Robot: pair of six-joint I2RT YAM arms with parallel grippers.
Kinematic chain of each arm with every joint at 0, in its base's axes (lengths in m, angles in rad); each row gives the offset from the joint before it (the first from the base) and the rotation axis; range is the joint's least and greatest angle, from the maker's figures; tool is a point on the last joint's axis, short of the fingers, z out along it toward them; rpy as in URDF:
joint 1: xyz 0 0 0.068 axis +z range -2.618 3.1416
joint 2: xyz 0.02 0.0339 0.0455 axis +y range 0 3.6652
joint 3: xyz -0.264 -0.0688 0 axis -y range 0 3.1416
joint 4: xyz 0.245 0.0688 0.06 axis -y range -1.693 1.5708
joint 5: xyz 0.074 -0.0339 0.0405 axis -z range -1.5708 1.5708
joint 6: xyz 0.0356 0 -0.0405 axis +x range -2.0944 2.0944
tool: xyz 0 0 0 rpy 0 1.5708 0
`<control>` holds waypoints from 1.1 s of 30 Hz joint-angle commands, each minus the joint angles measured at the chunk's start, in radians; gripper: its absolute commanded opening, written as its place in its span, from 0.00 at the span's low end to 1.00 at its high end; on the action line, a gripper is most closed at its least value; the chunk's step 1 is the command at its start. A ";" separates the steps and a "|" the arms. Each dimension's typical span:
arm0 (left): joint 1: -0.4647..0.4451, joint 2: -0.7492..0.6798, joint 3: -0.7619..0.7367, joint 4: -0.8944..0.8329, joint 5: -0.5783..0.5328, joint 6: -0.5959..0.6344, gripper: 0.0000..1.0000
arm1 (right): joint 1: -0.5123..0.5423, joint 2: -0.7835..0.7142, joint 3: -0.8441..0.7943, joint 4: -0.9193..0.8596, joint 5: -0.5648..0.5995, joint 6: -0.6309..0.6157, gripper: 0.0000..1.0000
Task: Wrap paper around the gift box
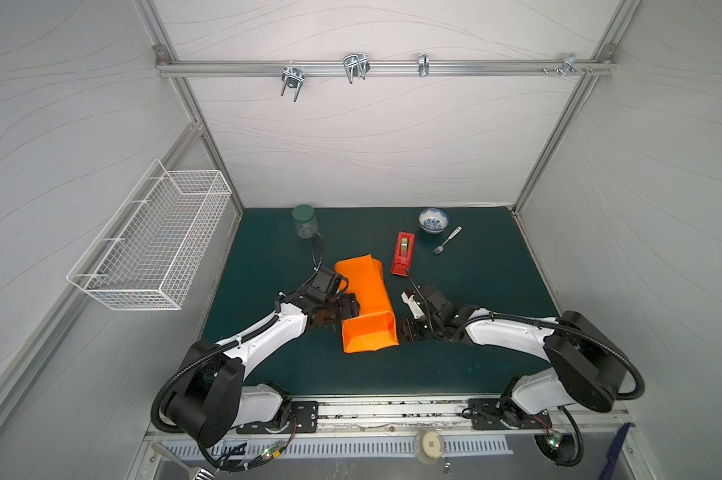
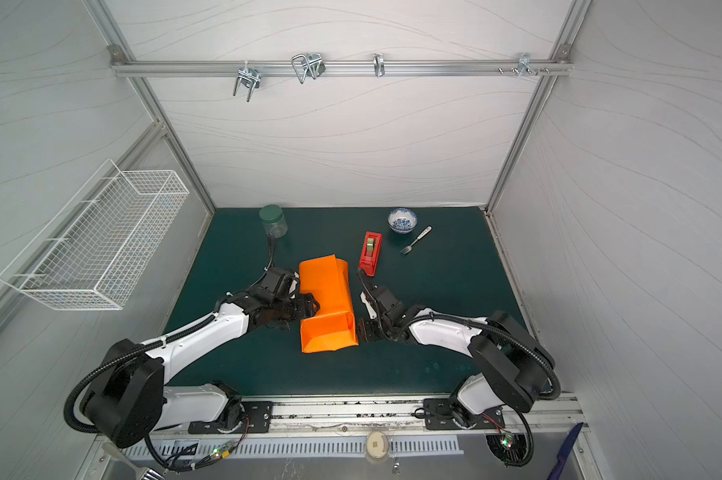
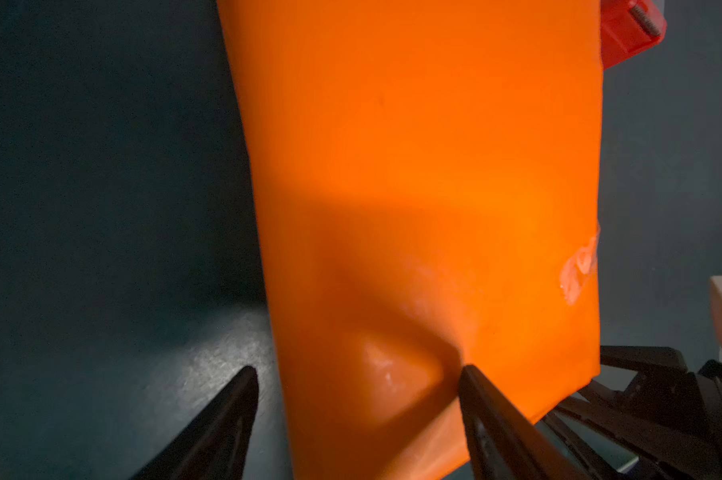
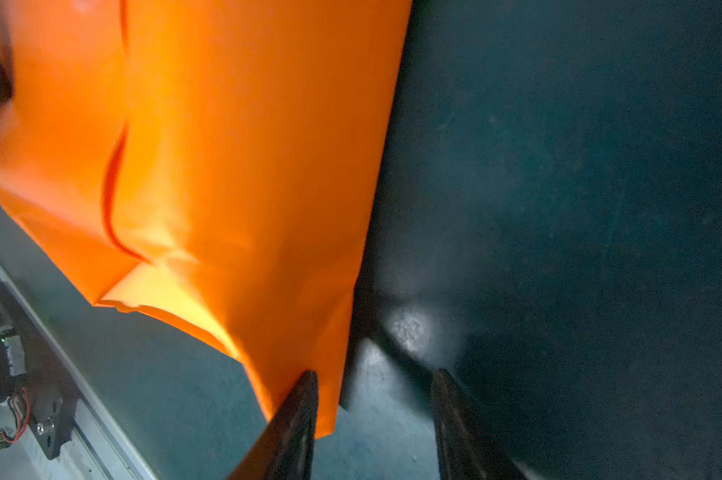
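Folded paper — orange, tape dispenser beside

Bare tabletop lies open on the right and along the near edge; the folded paper fills the middle, the tape dispenser sits just beside its far right corner (narrow gap), jar, bowl and fork line the back

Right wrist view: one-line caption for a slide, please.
The right gripper, jaws open, at the edge of the folded orange paper on the dark green mat.
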 commanded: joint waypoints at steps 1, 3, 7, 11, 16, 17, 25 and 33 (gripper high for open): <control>0.002 0.034 -0.016 -0.027 -0.029 0.017 0.77 | 0.018 0.023 0.031 0.032 -0.016 0.016 0.46; 0.002 0.036 -0.015 -0.026 -0.028 0.016 0.77 | 0.021 0.033 0.039 0.039 -0.017 0.020 0.47; 0.002 0.035 -0.018 -0.025 -0.027 0.016 0.77 | 0.026 0.054 0.052 0.062 -0.023 0.029 0.46; 0.001 0.036 -0.017 -0.027 -0.027 0.020 0.76 | 0.029 0.076 0.067 0.084 -0.028 0.039 0.46; 0.002 0.037 -0.020 -0.026 -0.027 0.023 0.76 | 0.037 0.086 0.065 0.119 -0.014 0.062 0.43; 0.002 0.038 -0.020 -0.025 -0.025 0.023 0.76 | 0.039 0.086 0.063 0.126 -0.007 0.065 0.42; 0.001 0.042 -0.019 -0.022 -0.021 0.024 0.76 | 0.047 0.069 0.039 0.146 0.008 0.083 0.32; 0.002 0.040 -0.021 -0.022 -0.018 0.023 0.75 | 0.053 0.053 -0.027 0.184 0.000 0.110 0.20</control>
